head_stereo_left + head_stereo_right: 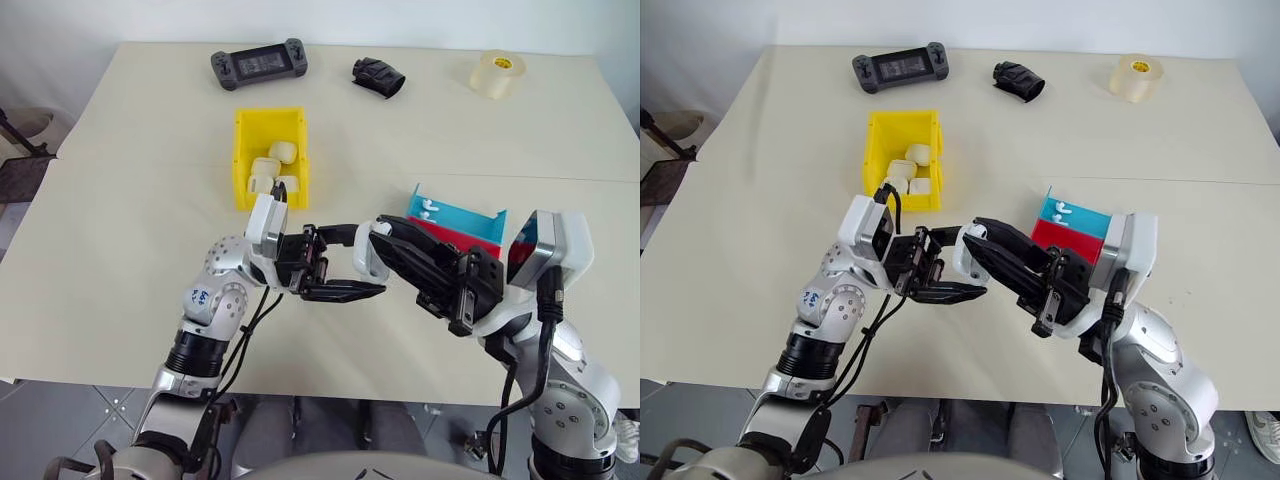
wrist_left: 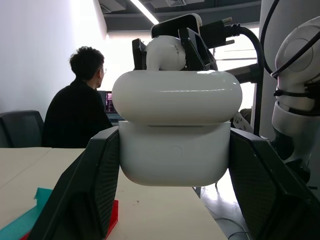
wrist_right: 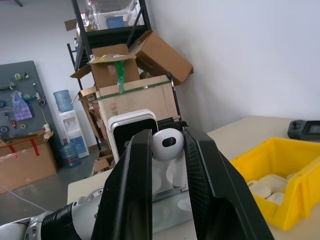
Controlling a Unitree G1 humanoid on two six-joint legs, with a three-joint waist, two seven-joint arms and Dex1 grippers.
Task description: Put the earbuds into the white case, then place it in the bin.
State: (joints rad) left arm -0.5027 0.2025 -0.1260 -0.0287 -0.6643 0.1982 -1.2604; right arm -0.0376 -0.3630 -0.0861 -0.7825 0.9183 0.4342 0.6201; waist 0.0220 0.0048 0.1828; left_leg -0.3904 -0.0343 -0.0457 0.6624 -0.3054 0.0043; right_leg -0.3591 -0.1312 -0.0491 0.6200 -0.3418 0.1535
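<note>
Left wrist view: unmarked white case (image 2: 176,131)

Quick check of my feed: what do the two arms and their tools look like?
Both arms are silver-grey metal with black ribbed joint collars and loose black cables. White housings sit at the wrists. The left tool and right tool each have two black fingers. Blue lettering marks the left forearm.

White case (image 2: 175,125): glossy smooth plastic, catching ceiling light. Left gripper (image 1: 340,262) fingers (image 2: 82,195): matt black, finely textured pads. Bin (image 1: 243,150): bright yellow plastic, slight sheen. Table (image 1: 130,230): matt cream surface, smooth. Tape roll (image 1: 497,74): translucent, shiny. Game controller (image 1: 258,65): dark grey matt plastic. Cardboard boxes (image 3: 135,75): rough brown, creased.
</note>
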